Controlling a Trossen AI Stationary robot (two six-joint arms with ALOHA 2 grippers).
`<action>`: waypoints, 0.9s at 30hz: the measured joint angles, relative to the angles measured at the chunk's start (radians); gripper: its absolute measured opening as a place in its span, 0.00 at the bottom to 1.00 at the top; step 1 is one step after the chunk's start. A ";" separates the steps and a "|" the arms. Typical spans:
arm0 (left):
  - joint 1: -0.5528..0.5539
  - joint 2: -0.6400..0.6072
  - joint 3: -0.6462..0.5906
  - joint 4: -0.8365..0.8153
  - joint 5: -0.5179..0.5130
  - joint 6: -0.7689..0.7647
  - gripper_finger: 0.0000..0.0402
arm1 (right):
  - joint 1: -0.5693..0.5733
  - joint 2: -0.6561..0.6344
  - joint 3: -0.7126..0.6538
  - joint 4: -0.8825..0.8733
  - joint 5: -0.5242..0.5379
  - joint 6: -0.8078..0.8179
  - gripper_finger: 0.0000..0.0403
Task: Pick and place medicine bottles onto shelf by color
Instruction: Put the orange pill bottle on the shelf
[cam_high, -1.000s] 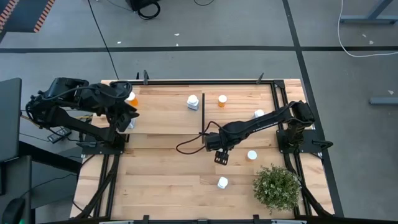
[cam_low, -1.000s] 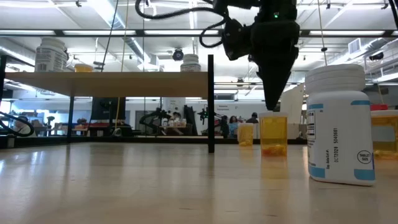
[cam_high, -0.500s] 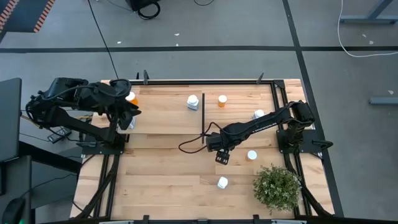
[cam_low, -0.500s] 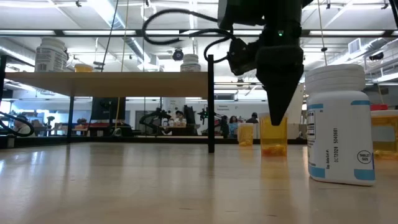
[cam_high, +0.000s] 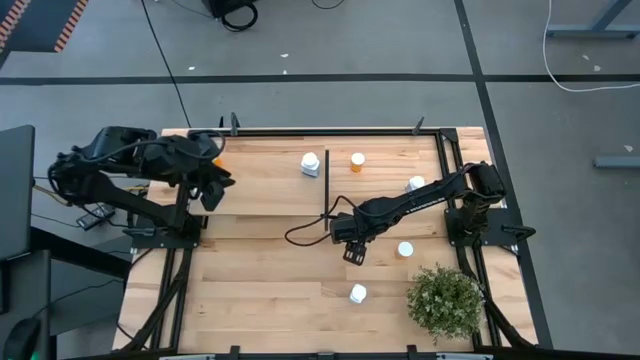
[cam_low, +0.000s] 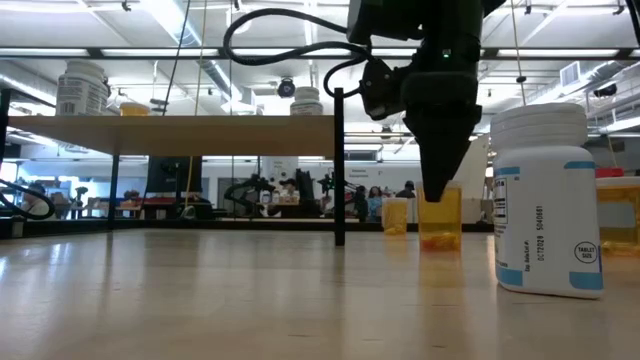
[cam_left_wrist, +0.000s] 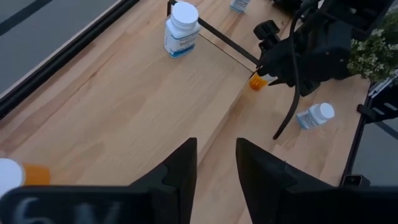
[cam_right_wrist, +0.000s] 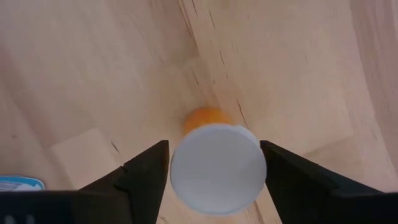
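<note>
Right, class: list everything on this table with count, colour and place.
Orange medicine bottles, white caps: four; one under the right end effector, one to its right, one right of the divider, one at the shelf's left end.
White medicine bottles: four; two on the shelf, two on the tabletop.
Light-wood shelf with black divider: one; table's far left.
Bushy green potted plant: one; near right corner.
Left end effector: dark, open, over the shelf's left end.
Right end effector: dark, over an orange bottle.

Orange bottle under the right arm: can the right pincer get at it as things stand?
Probably yes. The right pincer hangs straight over the upright orange bottle, one finger on each side of its white cap, with nothing between them.
</note>
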 joint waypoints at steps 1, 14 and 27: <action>0.000 0.003 0.000 0.000 0.000 0.000 0.29 | 0.000 0.000 0.000 0.000 -0.006 0.000 0.62; 0.000 0.011 0.000 0.000 0.002 -0.005 0.29 | 0.000 0.000 0.001 -0.008 -0.064 0.000 0.57; 0.000 0.010 0.000 -0.002 0.011 -0.005 0.28 | 0.003 0.001 0.250 -0.250 -0.144 0.018 0.57</action>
